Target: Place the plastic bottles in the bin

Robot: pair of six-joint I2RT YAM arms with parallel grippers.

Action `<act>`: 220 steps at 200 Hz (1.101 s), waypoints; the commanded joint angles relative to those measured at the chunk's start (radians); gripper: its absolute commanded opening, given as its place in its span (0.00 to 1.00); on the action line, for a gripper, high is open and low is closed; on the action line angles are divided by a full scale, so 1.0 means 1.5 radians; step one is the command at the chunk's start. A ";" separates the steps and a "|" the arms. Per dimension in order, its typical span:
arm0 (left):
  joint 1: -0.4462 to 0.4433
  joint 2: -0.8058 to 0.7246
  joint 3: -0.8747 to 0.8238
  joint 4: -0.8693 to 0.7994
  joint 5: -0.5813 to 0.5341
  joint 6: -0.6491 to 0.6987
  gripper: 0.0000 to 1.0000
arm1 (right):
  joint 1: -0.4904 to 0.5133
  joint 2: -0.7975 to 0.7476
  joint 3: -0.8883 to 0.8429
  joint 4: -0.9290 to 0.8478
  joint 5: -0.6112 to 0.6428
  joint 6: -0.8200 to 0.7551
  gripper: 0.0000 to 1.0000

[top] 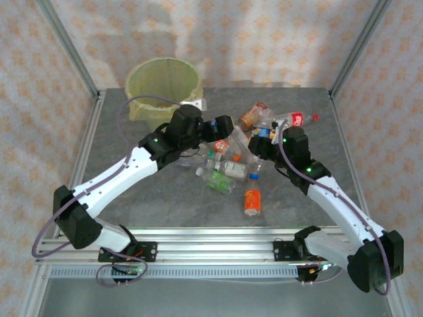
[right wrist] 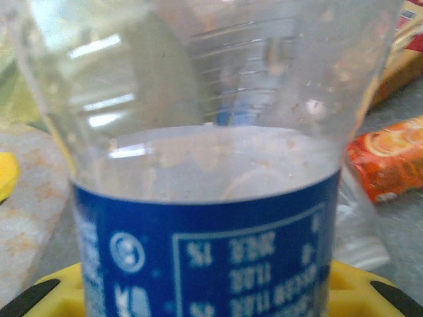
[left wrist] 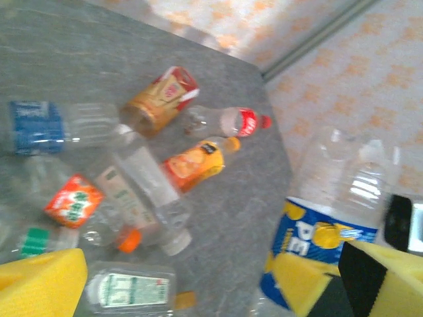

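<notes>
Bottles (top: 225,173) lie in a heap mid-bench (top: 165,205). Above its right part, the right jaws squeeze a clear bottle with a blue label (right wrist: 205,257), which sticks out past the pads (right wrist: 360,281). The left jaws are wide apart, holding nothing. The bin (top: 162,82) sits far back on the left, across the heap from that bottle; the left arm (top: 125,172) is nearer it.

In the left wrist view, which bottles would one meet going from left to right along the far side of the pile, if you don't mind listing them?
clear bottle with a blue label → amber bottle with a red-and-gold label → clear bottle with a red label and red cap → large clear bottle with a blue-and-yellow label
</notes>
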 commanded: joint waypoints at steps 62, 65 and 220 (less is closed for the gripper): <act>-0.044 0.086 0.152 -0.011 0.112 0.095 0.98 | 0.033 0.022 0.016 0.146 -0.120 0.041 0.38; -0.043 0.088 0.153 -0.013 0.112 0.096 0.98 | 0.033 0.022 0.016 0.150 -0.125 0.043 0.38; -0.031 0.074 0.119 -0.012 0.076 0.065 0.86 | 0.066 0.010 0.031 0.201 -0.192 0.065 0.38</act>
